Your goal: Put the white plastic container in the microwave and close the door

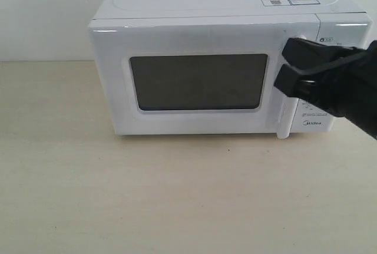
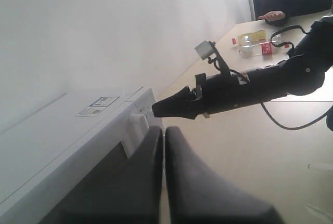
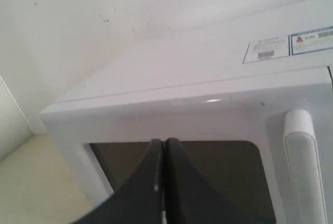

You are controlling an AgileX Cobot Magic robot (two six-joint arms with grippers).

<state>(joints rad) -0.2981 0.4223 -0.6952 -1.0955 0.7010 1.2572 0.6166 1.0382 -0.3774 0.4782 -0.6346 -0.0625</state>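
The white microwave (image 1: 206, 0) stands at the back of the table with its door (image 1: 194, 39) closed; the dark window (image 1: 198, 82) shows nothing inside. The white plastic container is out of view. My right gripper (image 1: 284, 68) is shut and empty, hovering in front of the upper part of the door's white bar handle (image 1: 287, 118). In the right wrist view its tips (image 3: 164, 142) point at the window's top edge, with the handle (image 3: 304, 172) to one side. My left gripper (image 2: 164, 129) is shut and empty, well to the left of the handle (image 2: 138, 125), higher than the right gripper (image 2: 154, 110).
The pale wooden table (image 1: 177, 195) stretches in front of the microwave. In the left wrist view two plastic bottles (image 2: 255, 44) lie on a far table, a person's hand (image 2: 273, 16) rests beyond them, and a black cable (image 2: 291, 125) hangs from the right arm.
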